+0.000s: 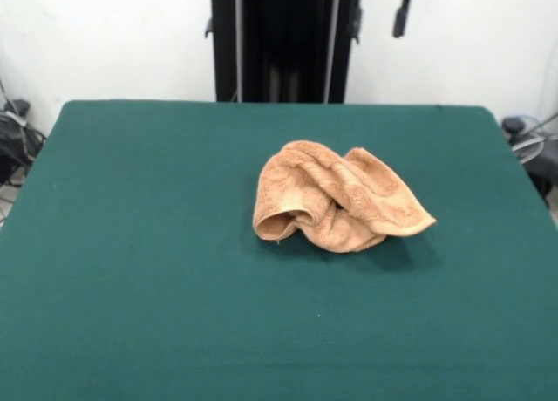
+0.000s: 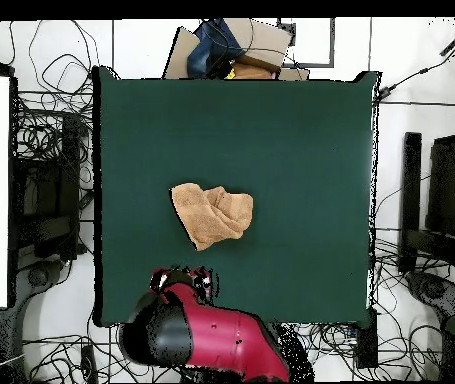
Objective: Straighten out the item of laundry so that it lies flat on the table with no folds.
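The towel lies crumpled in a bunched heap near the middle of the green surface, folds overlapping. In the overhead view the red arm sits drawn back at the surface's edge by the base, well apart from the towel; whether its jaws are apart or together cannot be told.

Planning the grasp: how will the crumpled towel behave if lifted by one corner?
The towel lies in soft rolled folds, so it is probably floppy and would drape and partly unfold. Its looped terry on the felt-like table suggests it would drag, not slide.
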Robot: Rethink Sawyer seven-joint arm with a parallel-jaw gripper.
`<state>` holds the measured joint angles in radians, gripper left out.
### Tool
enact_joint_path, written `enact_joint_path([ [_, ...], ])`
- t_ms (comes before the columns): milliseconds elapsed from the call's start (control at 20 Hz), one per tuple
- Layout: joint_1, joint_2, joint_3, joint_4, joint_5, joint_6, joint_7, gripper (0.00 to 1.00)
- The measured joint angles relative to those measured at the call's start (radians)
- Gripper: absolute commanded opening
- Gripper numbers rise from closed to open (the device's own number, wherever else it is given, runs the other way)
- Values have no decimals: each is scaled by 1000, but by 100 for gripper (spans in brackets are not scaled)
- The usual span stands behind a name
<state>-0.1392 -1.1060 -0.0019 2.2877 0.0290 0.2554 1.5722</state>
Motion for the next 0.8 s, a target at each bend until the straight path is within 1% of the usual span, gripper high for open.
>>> enact_joint_path([
  [150, -30, 9, 0, 0, -4, -7, 0, 100],
  [200, -46, 21, 0, 0, -13, -16, 0, 100],
  [400, -69, 58, 0, 0, -40, -53, 0, 100],
  [800, -80, 145, 1, -1, -80, -150, 0, 100],
])
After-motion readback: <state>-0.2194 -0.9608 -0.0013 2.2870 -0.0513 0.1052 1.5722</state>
